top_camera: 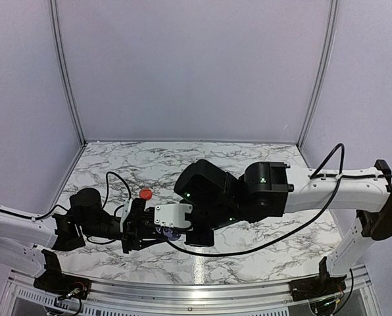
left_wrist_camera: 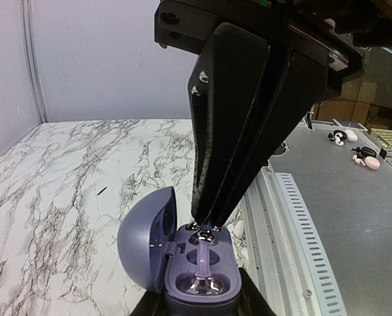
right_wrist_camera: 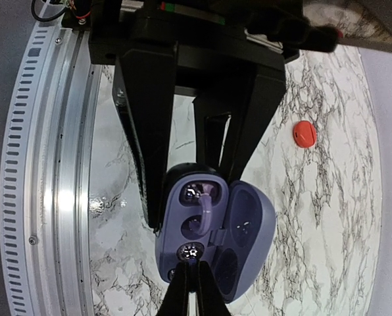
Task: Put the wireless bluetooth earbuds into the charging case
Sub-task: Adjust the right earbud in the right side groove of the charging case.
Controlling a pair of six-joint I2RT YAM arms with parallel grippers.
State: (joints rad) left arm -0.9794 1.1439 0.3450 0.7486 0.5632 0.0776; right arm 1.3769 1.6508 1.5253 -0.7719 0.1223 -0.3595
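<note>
Both arms: white shells, black joint housings.
Right arm (top_camera: 341, 187): black cable (top_camera: 339, 145) looped along shell; 2 green LEDs (top_camera: 262, 178) toward 9 o'clock.
Left arm (top_camera: 15, 230): black cable too.
Right gripper (left_wrist_camera: 206, 224): flat black fingers (left_wrist_camera: 229, 131), 2 screws (left_wrist_camera: 202, 78).

You have no text, label, brand, number or sign to read in any of the three views. The charging case (right_wrist_camera: 245, 227) in the lower middle of the right wrist view shows you no lettering that can be made out. The small items at the upper right of the left wrist view are too small to tell any markings.
</note>
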